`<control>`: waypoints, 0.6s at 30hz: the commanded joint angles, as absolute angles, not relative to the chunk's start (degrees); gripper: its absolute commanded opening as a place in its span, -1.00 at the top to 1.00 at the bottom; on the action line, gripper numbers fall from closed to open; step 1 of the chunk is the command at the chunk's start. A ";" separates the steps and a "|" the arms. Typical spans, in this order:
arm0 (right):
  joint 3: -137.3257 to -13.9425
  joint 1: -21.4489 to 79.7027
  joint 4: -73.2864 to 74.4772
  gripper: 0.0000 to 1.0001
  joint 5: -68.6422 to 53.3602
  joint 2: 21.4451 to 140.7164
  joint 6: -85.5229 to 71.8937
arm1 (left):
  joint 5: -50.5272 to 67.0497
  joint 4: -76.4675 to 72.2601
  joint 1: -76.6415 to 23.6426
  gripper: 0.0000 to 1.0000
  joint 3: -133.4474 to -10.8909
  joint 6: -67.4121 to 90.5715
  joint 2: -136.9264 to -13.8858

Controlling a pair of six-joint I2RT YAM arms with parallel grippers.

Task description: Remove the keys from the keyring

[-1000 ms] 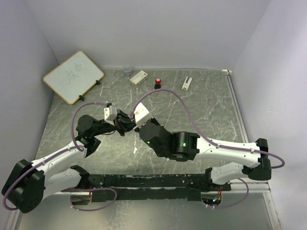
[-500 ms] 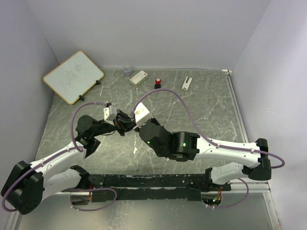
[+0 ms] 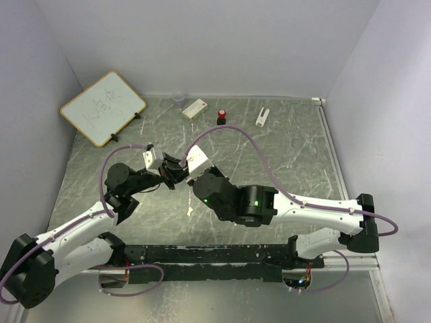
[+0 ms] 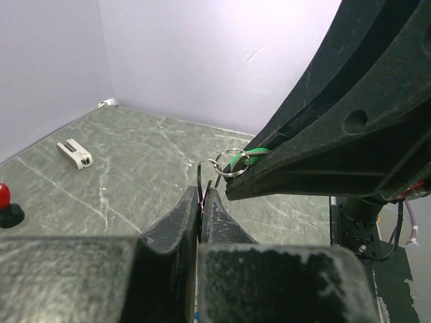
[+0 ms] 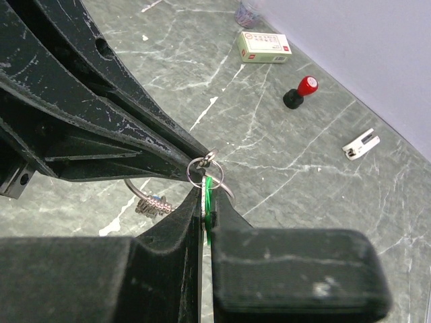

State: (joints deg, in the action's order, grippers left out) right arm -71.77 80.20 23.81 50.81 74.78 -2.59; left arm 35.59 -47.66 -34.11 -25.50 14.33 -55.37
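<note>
My left gripper [image 4: 202, 196] is squeezed tight on the keyring [image 4: 219, 163], and my right gripper [image 5: 204, 202] pinches the green key [image 5: 209, 192] on it. Both meet over the middle of the table [image 3: 283, 148], nearer the left edge.

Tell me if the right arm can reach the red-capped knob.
Probably not: nothing blocks the knob, but the right gripper is shut on the green key, and the left gripper holds its keyring.
</note>
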 commanded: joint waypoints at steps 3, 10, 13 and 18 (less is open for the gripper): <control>-73.39 80.73 25.48 1.00 52.66 75.11 -3.15 | 25.14 -41.00 -33.39 0.87 -27.53 10.66 -54.23; -72.79 80.78 25.45 1.00 51.60 75.74 -4.56 | 24.42 -41.67 -33.39 0.87 -27.63 11.46 -53.60; -72.44 80.80 25.90 1.00 51.28 76.02 -5.78 | 24.44 -41.95 -33.40 0.86 -27.77 11.60 -52.93; -71.22 80.89 26.18 1.00 50.64 76.31 -7.38 | 25.00 -41.15 -33.40 0.87 -28.57 11.60 -51.24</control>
